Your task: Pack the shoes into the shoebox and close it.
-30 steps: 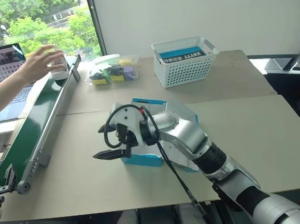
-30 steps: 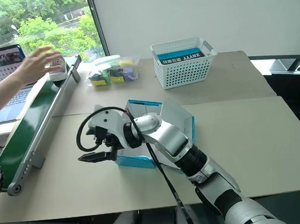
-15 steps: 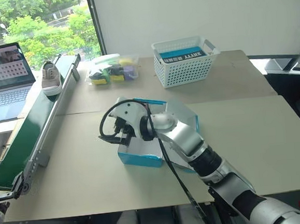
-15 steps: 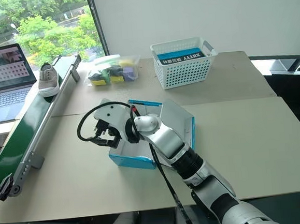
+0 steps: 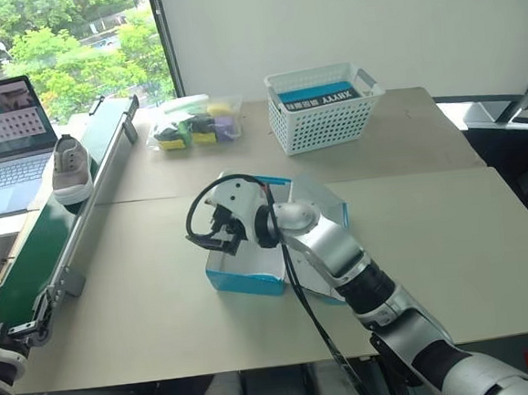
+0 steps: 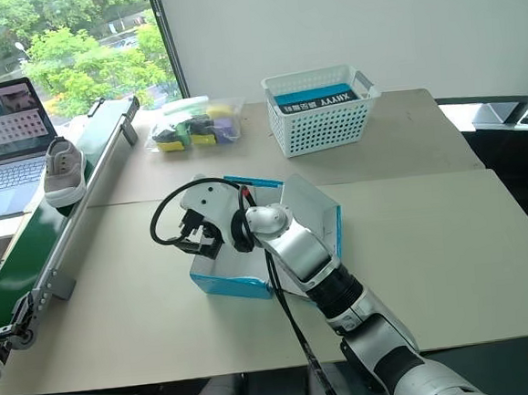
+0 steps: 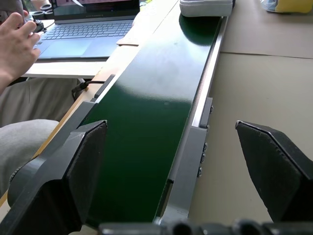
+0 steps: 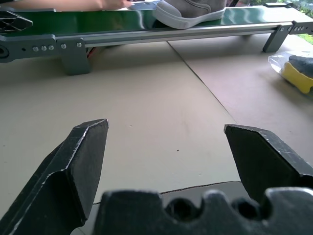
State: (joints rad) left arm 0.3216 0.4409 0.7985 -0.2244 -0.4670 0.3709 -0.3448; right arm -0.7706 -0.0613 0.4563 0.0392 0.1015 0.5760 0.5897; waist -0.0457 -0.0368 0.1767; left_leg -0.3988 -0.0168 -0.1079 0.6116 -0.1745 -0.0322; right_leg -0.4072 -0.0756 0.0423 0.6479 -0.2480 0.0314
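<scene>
- The left hand (image 7: 171, 161) is spread wide and holds nothing, low at the near end of the green conveyor belt (image 5: 39, 247).
- The right hand (image 5: 214, 241) is also spread wide and empty, over the near left corner of the shoebox (image 5: 248, 279).
- The shoebox sits open on the tabletop (image 5: 450, 238), lid flap (image 5: 314, 198) up at its right.
- One shoe (image 5: 71, 169) lies on the belt, well apart from the box.
- Beyond, a laptop (image 5: 3, 136), a bag of sponges (image 5: 194, 122) and a white basket (image 5: 323, 106).
- A person's hand (image 7: 17, 46) rests by the laptop.

Bright daylight comes from the window (image 5: 59, 40); the conveyor belt (image 7: 146, 127) shows soft glare, shadows are faint, near fingers (image 8: 80, 161) slightly blurred.
</scene>
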